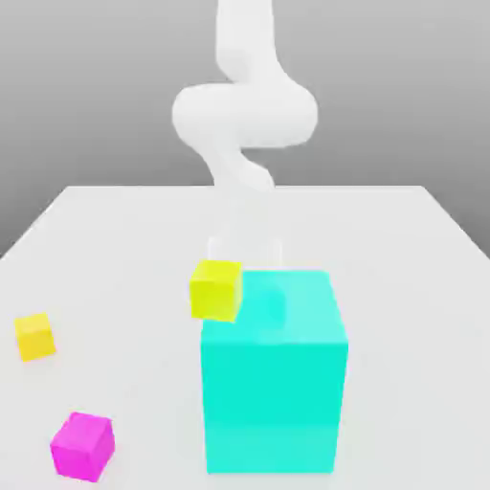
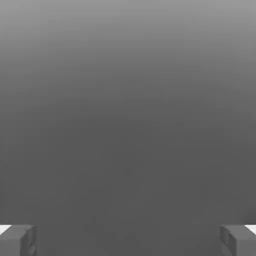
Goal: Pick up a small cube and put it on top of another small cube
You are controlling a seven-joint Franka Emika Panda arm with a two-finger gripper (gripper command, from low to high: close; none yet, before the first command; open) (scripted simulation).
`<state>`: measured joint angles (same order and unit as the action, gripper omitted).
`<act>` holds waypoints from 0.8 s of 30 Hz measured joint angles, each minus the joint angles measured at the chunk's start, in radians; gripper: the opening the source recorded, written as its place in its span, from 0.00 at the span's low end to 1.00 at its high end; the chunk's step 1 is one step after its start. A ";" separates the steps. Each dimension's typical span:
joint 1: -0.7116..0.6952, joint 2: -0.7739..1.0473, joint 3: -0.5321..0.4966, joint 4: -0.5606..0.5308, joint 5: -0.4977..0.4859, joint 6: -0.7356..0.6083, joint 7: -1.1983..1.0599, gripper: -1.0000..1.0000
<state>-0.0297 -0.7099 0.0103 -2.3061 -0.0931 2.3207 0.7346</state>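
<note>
A small yellow cube (image 1: 215, 289) sits tilted against the upper corner of a large cyan block, on the exterior view's left side of it. A second small yellow cube (image 1: 35, 336) lies on the table far toward the exterior view's left. A small magenta cube (image 1: 82, 445) rests near the front on that same side. My gripper (image 1: 247, 256) hangs just behind the cyan block, beside the tilted yellow cube and apart from it. In the hand view the gripper (image 2: 128, 240) is open, its two fingertips (image 2: 18, 240) far apart with nothing between them.
The large cyan block (image 1: 273, 383) stands in the front middle of the white table (image 1: 402, 287) and hides the lower part of my fingers. The white arm (image 1: 244, 115) rises behind it.
</note>
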 joint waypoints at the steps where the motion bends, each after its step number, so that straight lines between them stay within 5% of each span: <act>1: -0.012 0.039 0.002 -0.002 -0.039 0.008 -0.029 0.50; 13: -0.090 0.475 -0.096 -0.028 -0.311 0.096 -0.472 0.50; 18: -0.125 0.642 -0.156 -0.047 -0.298 0.161 -0.744 0.50; 24: -0.208 0.819 -0.152 -0.077 -0.173 0.260 -1.146 0.50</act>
<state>-0.2373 0.1096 -0.1412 -2.3828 -0.2656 2.5809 -0.4111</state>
